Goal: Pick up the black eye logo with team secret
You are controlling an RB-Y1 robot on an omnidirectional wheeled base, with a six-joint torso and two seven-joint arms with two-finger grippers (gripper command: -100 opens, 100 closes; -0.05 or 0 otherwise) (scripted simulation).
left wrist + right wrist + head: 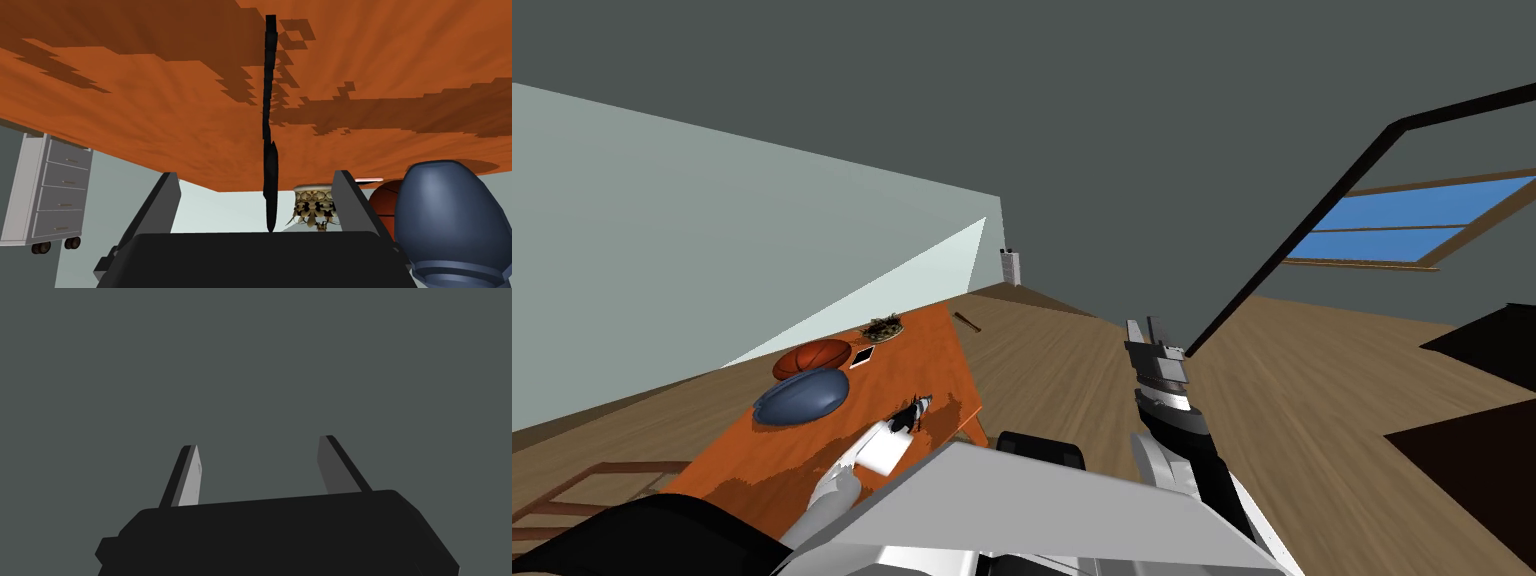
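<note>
The head camera looks steeply down, rolled, onto the orange wooden table (917, 360), which the left wrist camera skims from close, while the right wrist camera faces a dark grey ceiling (250, 363).

Stretching left arm forward and low; left gripper (256, 175) showing fingers spread wide. Holding right arm bent, forearm standing upright; right gripper (1148, 328) pointing up, fingers parted.

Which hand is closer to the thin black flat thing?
Left. The left gripper straddles the thin black flat piece, open; the right gripper is raised, open, above the wooden floor.
</note>
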